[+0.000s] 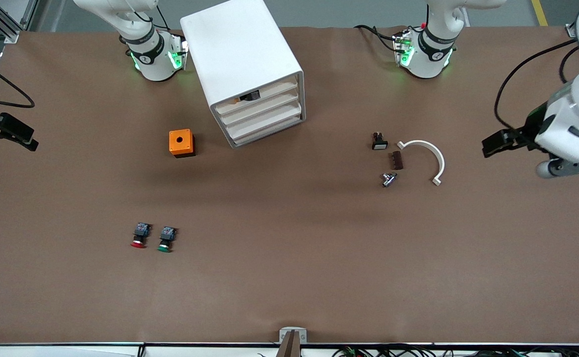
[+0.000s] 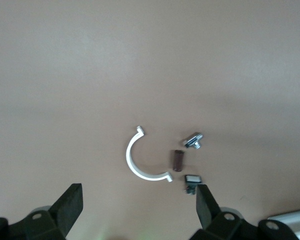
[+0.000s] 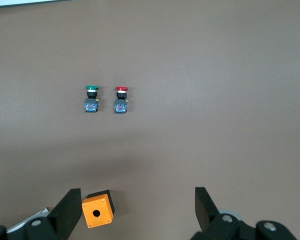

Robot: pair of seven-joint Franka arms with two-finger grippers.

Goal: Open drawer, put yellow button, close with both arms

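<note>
— Two grippers, status?
— Each is at its own arm's end of the table, the left moving, the right waiting. Left gripper (image 1: 492, 145) and right gripper (image 1: 24, 136) hang over bare table (image 1: 289, 277), jaws spread wide, holding nothing.
— Drawer (image 1: 264, 96)?
— Top of the cabinet (image 1: 242, 54), flush with the two below. Its face looks toward the front camera, skewed toward the left arm's end, and its long axis runs along that face.
— Yellow button (image 1: 246, 97)?
— In the drawer's front notch: dark body, orange glint. Heading unclear.

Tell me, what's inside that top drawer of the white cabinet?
The top drawer is shut. Through its front, something dark with a bit of orange shows. The rest is hidden inside the cabinet, so I cannot identify it.
</note>
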